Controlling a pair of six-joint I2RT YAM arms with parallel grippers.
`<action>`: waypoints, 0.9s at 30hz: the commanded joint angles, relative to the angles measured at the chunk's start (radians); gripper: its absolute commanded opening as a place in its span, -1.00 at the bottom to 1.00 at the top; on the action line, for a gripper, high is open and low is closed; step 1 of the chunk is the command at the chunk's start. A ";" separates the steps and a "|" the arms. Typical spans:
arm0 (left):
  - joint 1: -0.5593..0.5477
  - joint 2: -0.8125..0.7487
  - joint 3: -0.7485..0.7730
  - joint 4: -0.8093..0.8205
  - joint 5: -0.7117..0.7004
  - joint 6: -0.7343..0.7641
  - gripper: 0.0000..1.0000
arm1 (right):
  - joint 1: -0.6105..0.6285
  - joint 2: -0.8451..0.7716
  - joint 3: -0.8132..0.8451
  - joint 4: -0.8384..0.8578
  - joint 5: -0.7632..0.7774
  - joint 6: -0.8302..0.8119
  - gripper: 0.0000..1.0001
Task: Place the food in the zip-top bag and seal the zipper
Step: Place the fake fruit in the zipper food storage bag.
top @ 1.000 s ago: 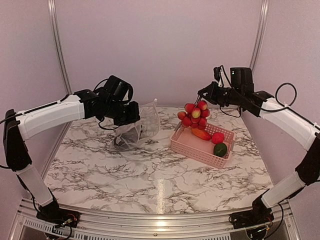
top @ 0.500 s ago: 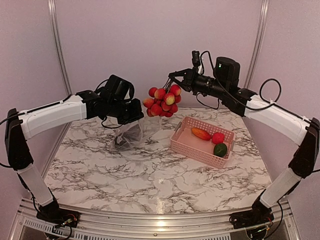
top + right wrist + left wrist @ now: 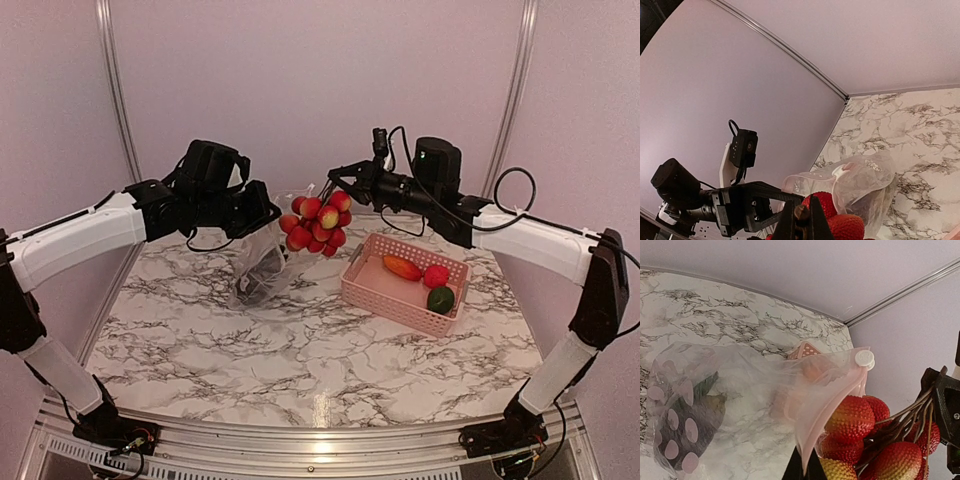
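My right gripper (image 3: 335,180) is shut on the brown stem of a red-pink berry bunch (image 3: 317,223), which hangs in the air right at the mouth of the zip-top bag (image 3: 262,262). One edge of that mouth is pinched in my shut left gripper (image 3: 262,215), so the clear bag hangs above the table. Seen from the left wrist, the berries (image 3: 860,420) press against the zipper edge (image 3: 835,390), whose white slider (image 3: 864,358) sits at the top. A dark aubergine (image 3: 685,425) lies in the bag's bottom. The right wrist view shows my gripper (image 3: 801,220) above the berries (image 3: 840,225) and the bag (image 3: 860,180).
A pink slotted basket (image 3: 390,305) stands on the marble table to the right. It holds an orange-red mango shape (image 3: 402,268), a small red piece (image 3: 435,276) and a round green piece (image 3: 440,298). Purple walls with metal rails enclose the back and sides.
My right gripper has carried the berry bunch left from above the basket to the bag's mouth. My left arm has raised the bag's edge slightly.
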 commanded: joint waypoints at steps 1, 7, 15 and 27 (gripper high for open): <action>0.005 -0.033 -0.020 0.032 -0.018 -0.018 -1.00 | 0.029 0.004 0.077 -0.124 0.046 -0.089 -1.00; 0.006 0.000 -0.015 0.059 0.012 -0.033 -1.00 | 0.086 0.074 0.223 -0.303 0.052 -0.197 -1.00; 0.004 0.039 0.001 0.049 0.044 -0.031 -1.00 | 0.162 0.177 0.499 -0.519 0.083 -0.362 -1.00; 0.044 0.006 -0.004 0.136 0.256 0.024 -1.00 | 0.205 0.209 0.578 -0.438 -0.172 -0.546 -1.00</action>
